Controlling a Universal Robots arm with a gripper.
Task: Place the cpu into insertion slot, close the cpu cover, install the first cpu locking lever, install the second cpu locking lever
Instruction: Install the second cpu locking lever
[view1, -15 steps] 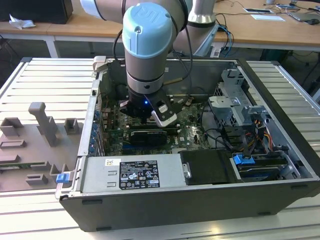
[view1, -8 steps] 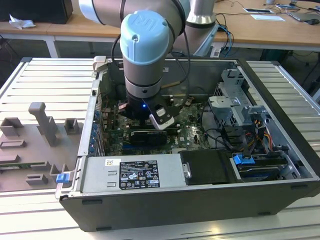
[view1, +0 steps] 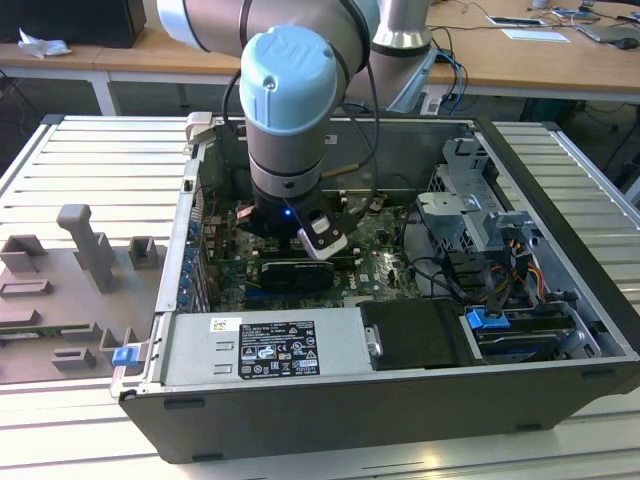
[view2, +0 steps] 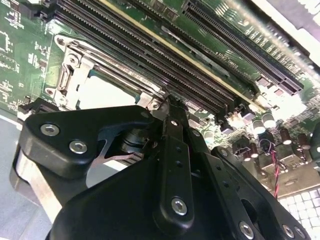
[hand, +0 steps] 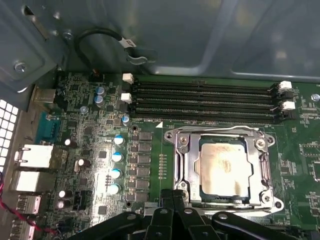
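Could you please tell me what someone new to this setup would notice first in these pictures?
First, the grey robot arm with its pale blue joint cap, reaching down into the open dark computer case in the exterior view. Next, in the first wrist view, the pale silvery-beige square cpu sits in the socket with the silvery metal cover frame lying flat around it. The black hand hovers at the socket's edge.

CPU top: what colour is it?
Pale silvery-beige cpu, best in the first wrist view.

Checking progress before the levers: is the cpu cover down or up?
Down: the cpu cover lies flat, framing the cpu.
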